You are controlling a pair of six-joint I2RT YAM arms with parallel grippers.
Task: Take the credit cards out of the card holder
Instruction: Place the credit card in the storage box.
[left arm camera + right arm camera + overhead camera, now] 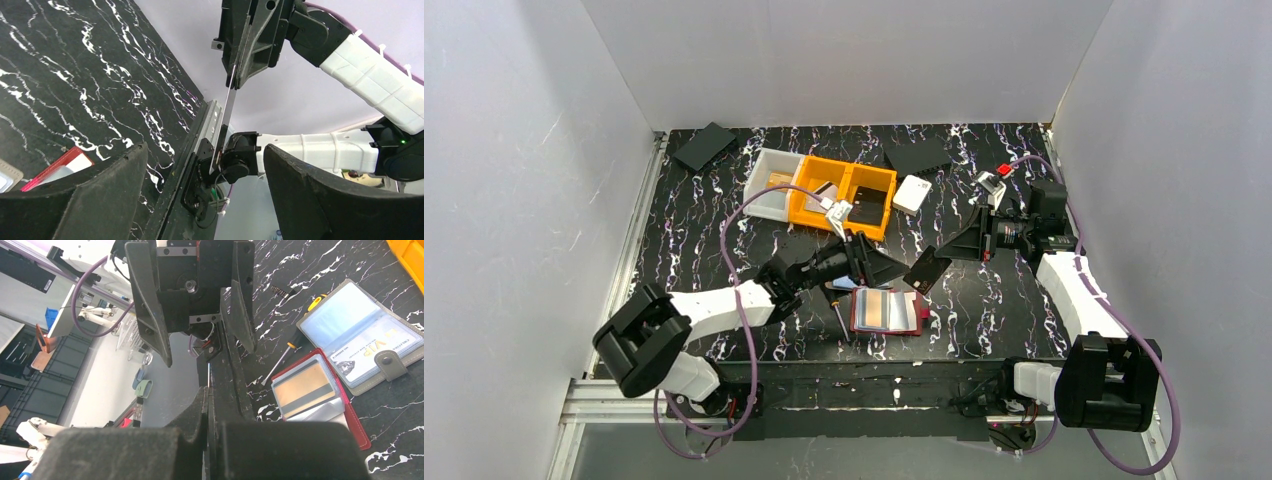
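My right gripper (pixel 942 250) is shut on a thin dark credit card (pixel 926 268) and holds it in the air, edge-on in the right wrist view (pixel 209 382) and in the left wrist view (pixel 227 112). My left gripper (pixel 902 270) is open and empty, and faces the card's free end from the left (pixel 205 147). The card does not reach between its jaws. Below them a red card holder (pixel 887 311) lies open on the table with an orange card (pixel 305 387) in its sleeve. A grey card holder (pixel 360 337) lies open beside it with a white card and a light blue one.
A screwdriver (pixel 839 318) lies left of the red holder. An orange bin (pixel 844 195), a white bin (pixel 769 185) and a small white box (pixel 912 193) stand further back. Black pads (pixel 704 145) lie at the far edge. White walls enclose the table.
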